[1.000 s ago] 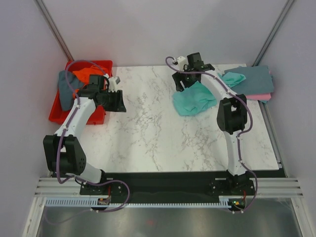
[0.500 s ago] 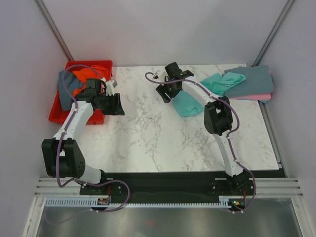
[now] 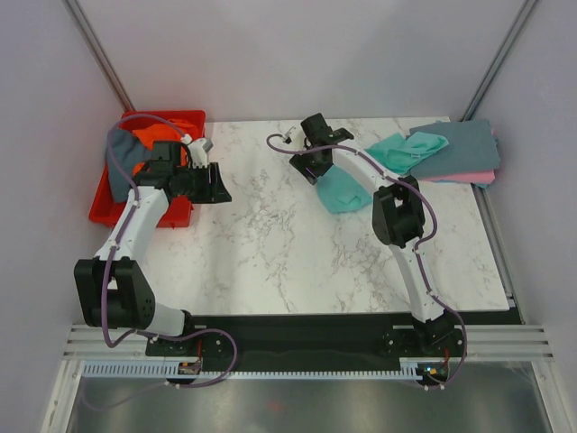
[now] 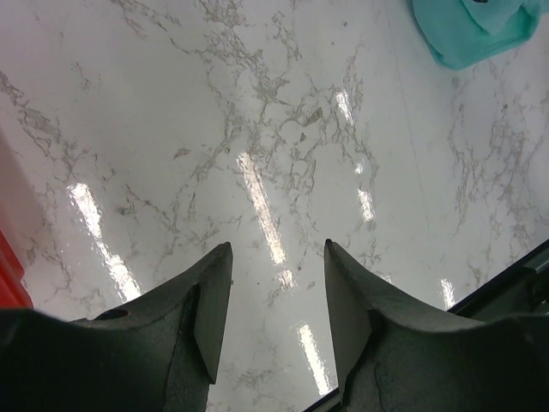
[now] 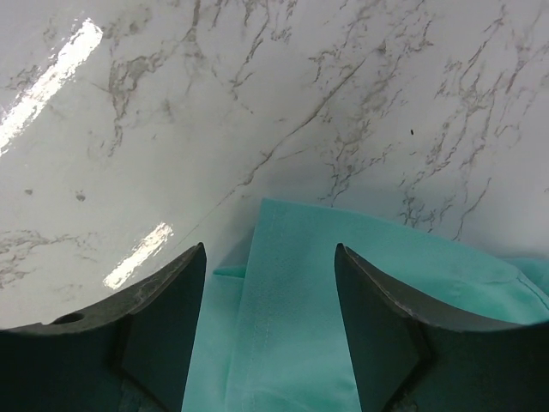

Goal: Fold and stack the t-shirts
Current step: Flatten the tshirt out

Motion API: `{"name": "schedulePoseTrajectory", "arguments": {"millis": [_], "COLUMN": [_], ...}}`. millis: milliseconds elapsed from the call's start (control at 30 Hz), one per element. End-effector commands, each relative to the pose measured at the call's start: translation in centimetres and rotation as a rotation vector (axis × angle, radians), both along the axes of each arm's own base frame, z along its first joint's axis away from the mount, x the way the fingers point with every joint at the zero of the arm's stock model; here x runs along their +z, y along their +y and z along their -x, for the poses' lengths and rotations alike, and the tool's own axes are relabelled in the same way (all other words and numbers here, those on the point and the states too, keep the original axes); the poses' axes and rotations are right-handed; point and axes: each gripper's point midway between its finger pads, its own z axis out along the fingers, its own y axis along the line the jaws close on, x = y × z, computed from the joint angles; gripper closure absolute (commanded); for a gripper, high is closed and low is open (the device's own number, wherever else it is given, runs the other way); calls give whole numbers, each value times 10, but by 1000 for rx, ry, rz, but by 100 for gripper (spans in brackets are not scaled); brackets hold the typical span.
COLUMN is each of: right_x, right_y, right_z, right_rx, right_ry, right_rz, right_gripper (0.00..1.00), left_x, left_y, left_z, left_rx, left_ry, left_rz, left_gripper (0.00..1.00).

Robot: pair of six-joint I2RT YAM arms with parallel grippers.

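A teal t-shirt (image 3: 347,191) lies crumpled on the marble table, with a part stretching back right (image 3: 404,150) towards a folded stack. My right gripper (image 3: 306,170) is open, low over the shirt's left edge. In the right wrist view (image 5: 269,246) the teal shirt (image 5: 300,326) lies between and below the open fingers. My left gripper (image 3: 213,188) is open and empty over bare table beside the red bin. In its wrist view (image 4: 277,244) only marble lies between the fingers, and the teal shirt (image 4: 476,30) shows far off.
A red bin (image 3: 106,209) at the back left holds a grey shirt (image 3: 117,161) and an orange shirt (image 3: 160,135). A folded stack at the back right has a grey-blue shirt (image 3: 462,147) over a pink one (image 3: 473,177). Grey walls enclose the table.
My right gripper came down over the teal shirt's left edge. The shirt now lies stretched towards the folded stack. My left gripper barely moved.
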Motion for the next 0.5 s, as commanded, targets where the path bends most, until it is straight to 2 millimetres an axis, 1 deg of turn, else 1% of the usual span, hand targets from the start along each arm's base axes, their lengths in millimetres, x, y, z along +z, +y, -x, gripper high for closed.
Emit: {"name": "schedulePoseTrajectory", "arguments": {"millis": [0,333,367,400,467], "right_x": [-12,-20,-20,-20,-17], "right_y": [-5,-6,-6,-5,-5], "right_z": [-10,-12,-13,-13,-17], "right_rx": [-18,-26,-29,-29,-40], "right_ry": [-28,-22,-24,-27,-41], "right_rz": [46,59,56,55,50], "right_gripper": [30,34,35,39,47], "left_x": [19,19,19,19,18], "left_y": [-3,-2,-2,-3,7], "left_z": [-4,-3,-2,-1,-4], "left_rx": [7,15,13,12,42], "left_ry": [-52,-48,-47,-46,-46], "left_rz": [47,58,61,62,64], "left_gripper": [45,45,45,45,45]}}
